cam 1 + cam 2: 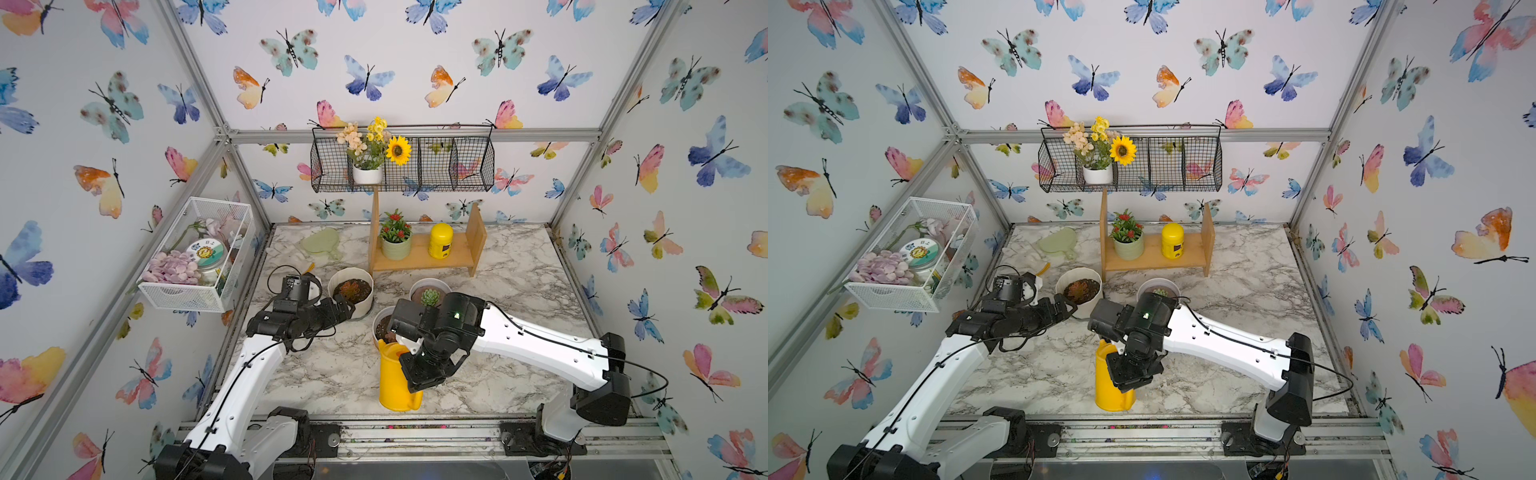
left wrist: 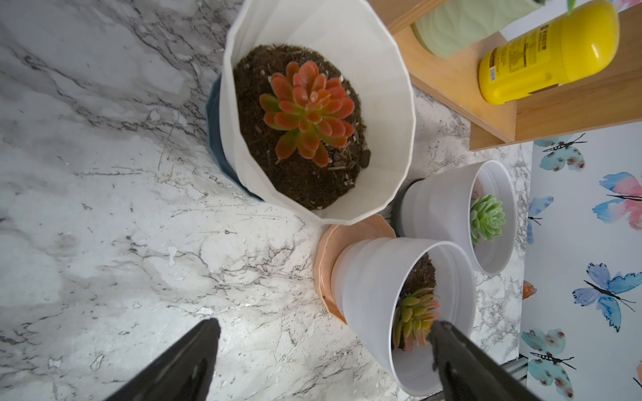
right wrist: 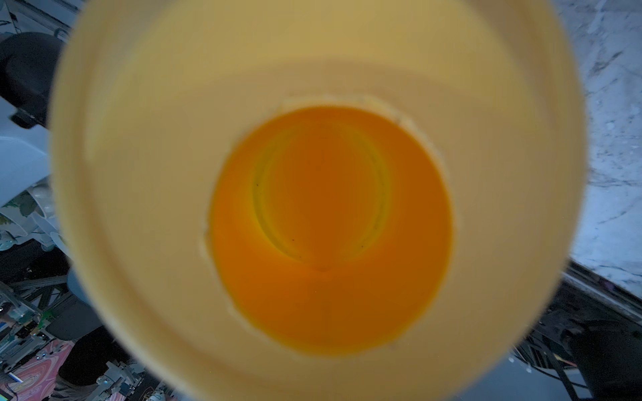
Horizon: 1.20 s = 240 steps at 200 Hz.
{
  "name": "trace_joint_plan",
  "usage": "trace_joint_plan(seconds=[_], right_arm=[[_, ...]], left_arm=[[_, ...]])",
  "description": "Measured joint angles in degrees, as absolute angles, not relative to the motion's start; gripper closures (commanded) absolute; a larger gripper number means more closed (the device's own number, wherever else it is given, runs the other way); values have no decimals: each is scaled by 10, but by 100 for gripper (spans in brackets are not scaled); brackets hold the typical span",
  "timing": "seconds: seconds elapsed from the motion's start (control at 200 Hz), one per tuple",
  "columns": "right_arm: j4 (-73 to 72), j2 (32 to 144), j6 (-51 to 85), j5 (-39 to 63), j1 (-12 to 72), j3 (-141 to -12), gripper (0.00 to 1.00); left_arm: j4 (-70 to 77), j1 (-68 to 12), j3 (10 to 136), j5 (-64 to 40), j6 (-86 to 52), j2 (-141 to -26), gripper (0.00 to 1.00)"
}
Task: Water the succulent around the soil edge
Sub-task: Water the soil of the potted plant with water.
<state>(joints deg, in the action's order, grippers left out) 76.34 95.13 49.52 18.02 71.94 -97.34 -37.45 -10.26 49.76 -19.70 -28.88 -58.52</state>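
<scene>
we log left gripper (image 2: 324,324) jaws spread, empty | right gripper (image 1: 409,353) jaws pinching can (image 1: 392,382) | succulent (image 2: 307,111) ahead of left jaws, apart | soil edge (image 2: 248,100) rings it

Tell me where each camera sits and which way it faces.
Top views: high in front, facing down and back; show left arm, right arm, can, succulent.
Left wrist: on left arm, facing the succulent and two white pots past the open left pincer.
Right wrist: on right arm, facing straight into the can's mouth; no arm part clear.
Shared: succulent, top and left wrist; can, top and right wrist.
</scene>
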Motion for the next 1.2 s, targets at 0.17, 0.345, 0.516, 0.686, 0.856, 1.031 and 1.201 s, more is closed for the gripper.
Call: trace_joint_plan(seconds=[0.17, 0.345, 0.516, 0.686, 0.856, 1.031, 1.201], right_arm=[[746, 951, 501, 186, 709, -973, 98], [723, 950, 504, 195, 695, -972, 99], [702, 949, 504, 207, 673, -972, 99], [685, 948, 504, 219, 647, -972, 99], [668, 934, 505, 234, 622, -966, 99], [645, 911, 506, 252, 601, -947, 99], [637, 910, 505, 265, 588, -929, 99]], left_arm=[[-377, -103, 525, -201, -275, -577, 2], [-384, -103, 528, -231, -268, -545, 2], [-392, -103, 535, -272, -268, -522, 1], [-402, -103, 561, -285, -268, -537, 1], [-439, -103, 635, -276, -255, -611, 1], [-456, -103, 679, -272, -244, -667, 2], [-461, -103, 685, -281, -244, -670, 1]])
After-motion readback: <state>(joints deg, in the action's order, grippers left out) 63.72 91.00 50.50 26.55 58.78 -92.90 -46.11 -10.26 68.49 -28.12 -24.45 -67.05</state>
